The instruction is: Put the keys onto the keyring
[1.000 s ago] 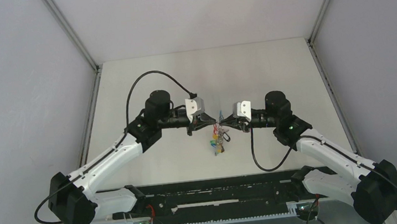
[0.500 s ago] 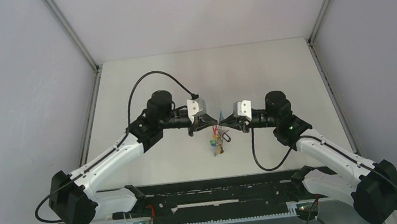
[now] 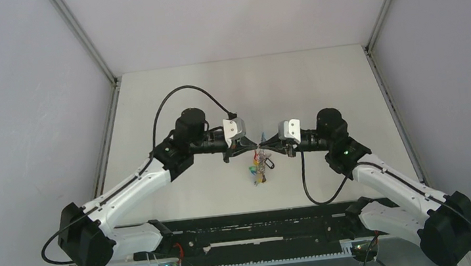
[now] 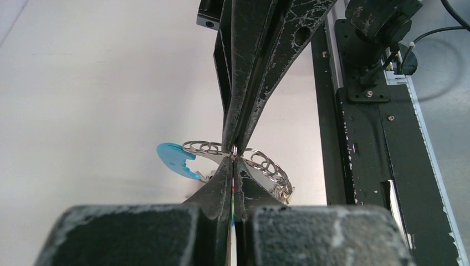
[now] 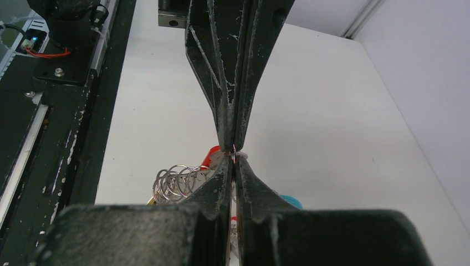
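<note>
Gripping the keyring [image 3: 260, 164]: left end effector [image 3: 253, 146], right end effector [image 3: 262, 146], both fully closed.

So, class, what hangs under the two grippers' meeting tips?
The keyring dangles there, with a blue tag and a red tag showing. The pinched spot is covered by the shut fingers.

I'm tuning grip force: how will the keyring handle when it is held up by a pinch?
Likely floppy: the keyring dangles below where the left claw and right claw meet, so it may swing. Its thin metal loops look slippery and apt to pivot in a pinch. The loose tagged keys probably shift its weight.
</note>
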